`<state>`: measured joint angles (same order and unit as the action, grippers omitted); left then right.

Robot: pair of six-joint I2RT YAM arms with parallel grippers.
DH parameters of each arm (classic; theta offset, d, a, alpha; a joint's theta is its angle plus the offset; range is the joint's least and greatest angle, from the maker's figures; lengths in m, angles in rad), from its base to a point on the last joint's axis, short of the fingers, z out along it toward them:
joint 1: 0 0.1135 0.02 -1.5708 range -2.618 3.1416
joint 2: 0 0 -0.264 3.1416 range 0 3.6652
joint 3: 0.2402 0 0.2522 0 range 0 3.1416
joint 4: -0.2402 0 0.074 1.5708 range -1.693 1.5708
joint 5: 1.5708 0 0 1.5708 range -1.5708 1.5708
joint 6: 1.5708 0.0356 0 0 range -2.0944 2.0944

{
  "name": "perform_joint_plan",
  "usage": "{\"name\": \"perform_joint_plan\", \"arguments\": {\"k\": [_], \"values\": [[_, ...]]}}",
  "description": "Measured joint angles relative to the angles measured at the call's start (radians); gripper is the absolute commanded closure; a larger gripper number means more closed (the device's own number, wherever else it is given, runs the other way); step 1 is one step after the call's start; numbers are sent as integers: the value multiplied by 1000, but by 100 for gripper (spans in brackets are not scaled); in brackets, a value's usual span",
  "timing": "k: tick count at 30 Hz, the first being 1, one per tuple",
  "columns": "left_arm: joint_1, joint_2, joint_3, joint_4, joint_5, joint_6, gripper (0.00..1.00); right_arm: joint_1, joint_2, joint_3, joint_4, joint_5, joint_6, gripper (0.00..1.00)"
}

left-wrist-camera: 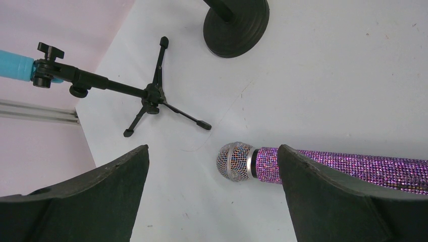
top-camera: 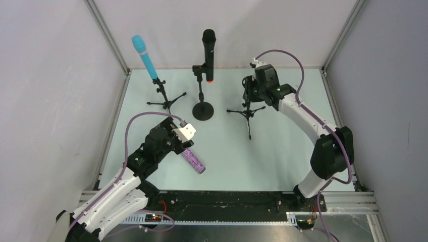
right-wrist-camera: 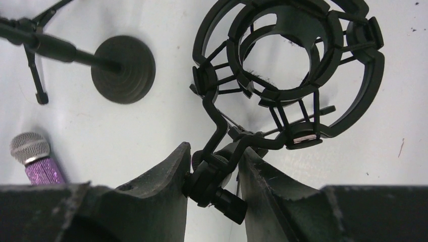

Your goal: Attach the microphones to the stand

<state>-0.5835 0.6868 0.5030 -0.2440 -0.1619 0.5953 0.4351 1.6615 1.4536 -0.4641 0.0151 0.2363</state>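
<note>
The purple glitter microphone lay flat on the bench below the released left end effector, probably rigid, light and best taken mid-barrel, while the right end effector clenched the empty shock-mount stand.

The purple microphone is rough with glitter, its mesh head shiny metal — the shock mount matt black plastic.

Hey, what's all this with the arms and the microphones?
Two robot arms are mounting microphones on stands. The turquoise microphone and the black microphone already sit on theirs. The purple microphone lies on the table, with the left end effector open over it. The right end effector is clamped on the joint of the third stand, whose ring holder is empty.
</note>
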Motion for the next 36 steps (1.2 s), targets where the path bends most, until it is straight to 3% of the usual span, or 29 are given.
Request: {"name": "perform_joint_plan", "arguments": {"k": [7, 19, 23, 27, 36], "values": [[0, 0, 0, 0, 0, 0, 0, 59, -70, -83, -15, 26, -13, 85], [-2, 0, 0, 0, 0, 8, 0, 34, -76, -128, -11, 3, -5, 81], [-2, 0, 0, 0, 0, 8, 0, 26, -74, -131, -8, -5, -5, 72], [-2, 0, 0, 0, 0, 10, 0, 11, -74, -135, -3, -34, -5, 57], [-2, 7, 0, 0, 8, 17, 0, -35, -74, -147, -3, -131, -10, 44]]}}
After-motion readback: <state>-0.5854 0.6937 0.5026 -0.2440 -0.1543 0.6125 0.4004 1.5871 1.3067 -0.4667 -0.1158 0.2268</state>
